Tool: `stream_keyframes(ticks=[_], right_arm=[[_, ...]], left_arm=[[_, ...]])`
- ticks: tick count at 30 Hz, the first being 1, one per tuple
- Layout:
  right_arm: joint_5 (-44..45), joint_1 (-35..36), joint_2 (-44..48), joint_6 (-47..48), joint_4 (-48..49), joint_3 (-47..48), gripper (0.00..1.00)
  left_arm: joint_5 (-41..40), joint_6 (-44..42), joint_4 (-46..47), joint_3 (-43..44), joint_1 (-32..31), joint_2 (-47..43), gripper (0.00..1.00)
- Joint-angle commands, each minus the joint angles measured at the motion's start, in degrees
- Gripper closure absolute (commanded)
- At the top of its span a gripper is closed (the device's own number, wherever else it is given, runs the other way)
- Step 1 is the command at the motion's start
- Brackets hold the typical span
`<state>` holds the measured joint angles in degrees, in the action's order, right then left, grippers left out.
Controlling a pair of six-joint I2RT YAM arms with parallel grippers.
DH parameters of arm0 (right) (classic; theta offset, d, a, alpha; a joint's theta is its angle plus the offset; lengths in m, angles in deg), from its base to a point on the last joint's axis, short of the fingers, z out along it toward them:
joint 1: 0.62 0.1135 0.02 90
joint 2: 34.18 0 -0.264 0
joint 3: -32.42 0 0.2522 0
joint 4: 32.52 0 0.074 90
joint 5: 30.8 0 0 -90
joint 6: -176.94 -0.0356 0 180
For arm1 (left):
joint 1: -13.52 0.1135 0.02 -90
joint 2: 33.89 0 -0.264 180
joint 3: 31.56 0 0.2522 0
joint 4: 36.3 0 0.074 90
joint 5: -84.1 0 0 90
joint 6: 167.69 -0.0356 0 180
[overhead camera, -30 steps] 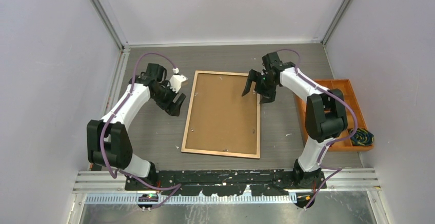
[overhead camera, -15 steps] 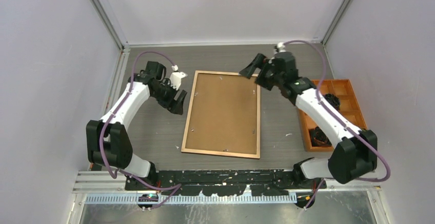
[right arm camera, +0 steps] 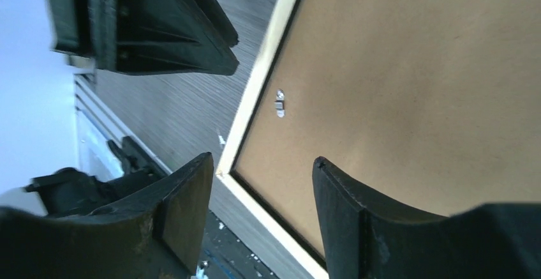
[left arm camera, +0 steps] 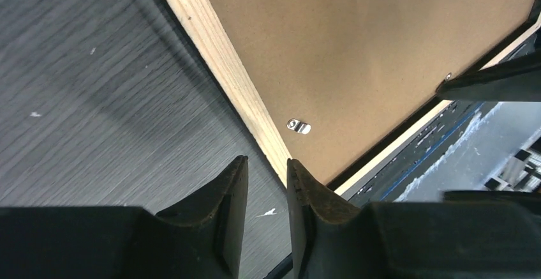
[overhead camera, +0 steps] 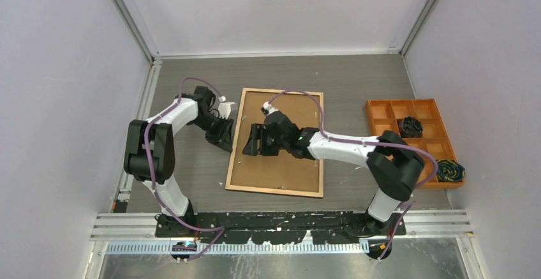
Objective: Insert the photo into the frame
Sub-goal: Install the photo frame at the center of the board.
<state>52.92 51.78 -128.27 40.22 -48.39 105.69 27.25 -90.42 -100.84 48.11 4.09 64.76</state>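
Left gripper [left arm camera: 265,164] has its fingers just a sliver apart, right at the left rail of the frame [overhead camera: 272,191], which lies back-up in the middle of the surface [overhead camera: 357,87]. Right gripper [right arm camera: 263,161] hangs spread wide over the brown backing board [overhead camera: 290,164], near that same rail.

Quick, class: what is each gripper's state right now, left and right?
Left gripper: open by a narrow gap, holding nothing, beside the frame.
Right gripper: wide open, holding nothing, over the frame.
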Motion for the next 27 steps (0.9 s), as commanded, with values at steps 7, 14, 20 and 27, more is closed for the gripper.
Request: stream_keyframes(ticks=[7,14,20,27], right_arm=[[-1.08,4.11,-12.08,-0.22,9.77,5.31,0.5],[-1.92,4.19,-15.87,0.16,11.1,7.33,0.52],[-1.81,4.14,-17.05,0.63,11.66,7.57,0.53],[-2.01,4.13,-17.83,1.36,12.43,7.42,0.53]], left_arm=[[5.69,1.6,0.25,0.53,-0.15,3.24,0.8],[5.49,0.77,0.7,-0.06,-0.19,4.82,0.85],[4.59,0.35,1.64,-0.94,-0.15,5.61,0.87],[4.88,-0.07,1.68,-1.11,-0.15,6.1,0.94]])
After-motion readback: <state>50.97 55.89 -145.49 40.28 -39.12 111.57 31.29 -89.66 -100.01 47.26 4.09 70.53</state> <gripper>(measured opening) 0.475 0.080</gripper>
